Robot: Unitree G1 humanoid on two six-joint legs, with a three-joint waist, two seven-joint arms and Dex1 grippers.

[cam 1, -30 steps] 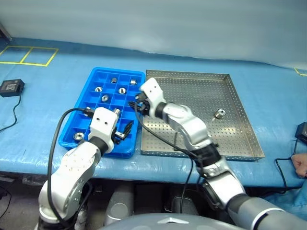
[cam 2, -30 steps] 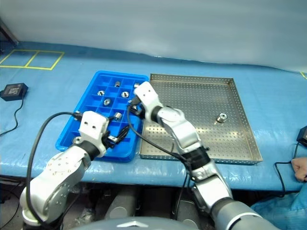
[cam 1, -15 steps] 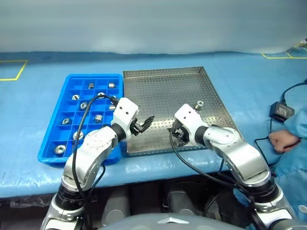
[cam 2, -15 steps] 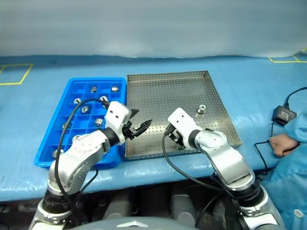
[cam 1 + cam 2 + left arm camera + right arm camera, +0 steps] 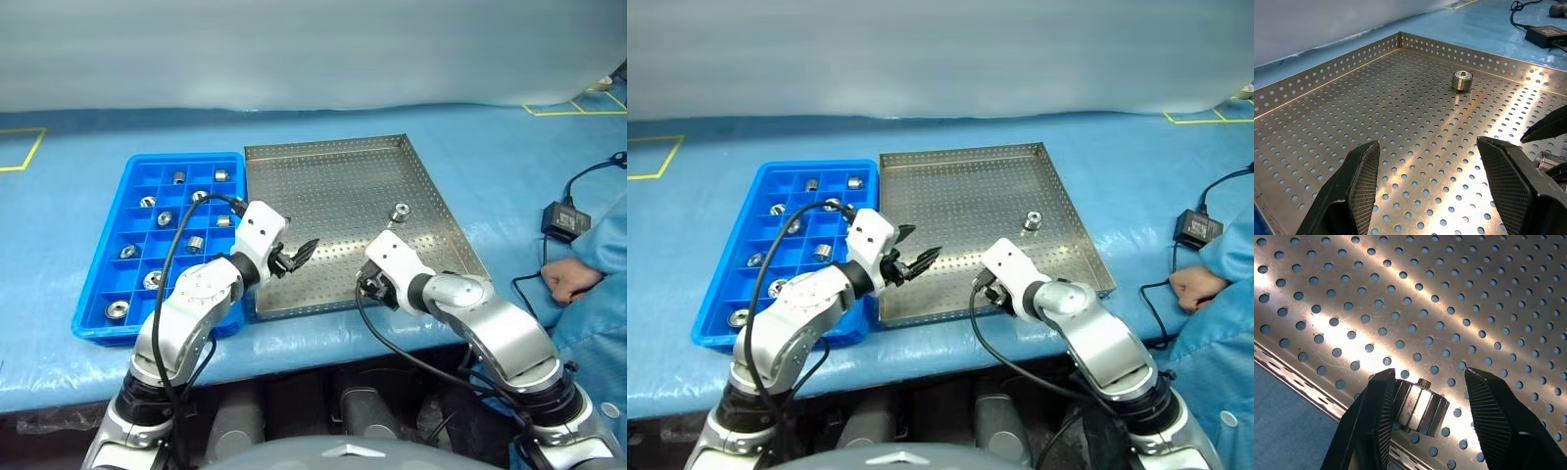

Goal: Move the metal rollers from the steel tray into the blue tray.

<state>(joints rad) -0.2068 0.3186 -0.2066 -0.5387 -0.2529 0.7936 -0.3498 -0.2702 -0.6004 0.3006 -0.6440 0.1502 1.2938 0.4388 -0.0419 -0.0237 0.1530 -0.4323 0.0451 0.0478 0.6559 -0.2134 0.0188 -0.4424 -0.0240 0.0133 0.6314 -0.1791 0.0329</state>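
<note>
The steel tray [image 5: 333, 191] lies at mid table with the blue tray [image 5: 96, 294] against its left side. One of the metal rollers [image 5: 400, 211] stands alone on the perforated floor toward the right. Another roller [image 5: 1418, 406] sits between the fingers of my right gripper [image 5: 371, 286] at the steel tray's front rim. It rests against one finger and a gap separates it from the other. My left gripper [image 5: 917, 245] hovers open and empty over the steel tray's left part. Several rollers [image 5: 165, 217] sit in the blue tray's compartments.
A person's hand [image 5: 562, 283] rests on the blue table cover at the right, beside a black power adapter [image 5: 565, 217] with its cable. Yellow tape marks [image 5: 20, 149] lie at the far left.
The camera has swung round. My right gripper drew back from the blue tray's edge to the steel tray's front rim. My left gripper went from over the blue tray to over the steel tray.
</note>
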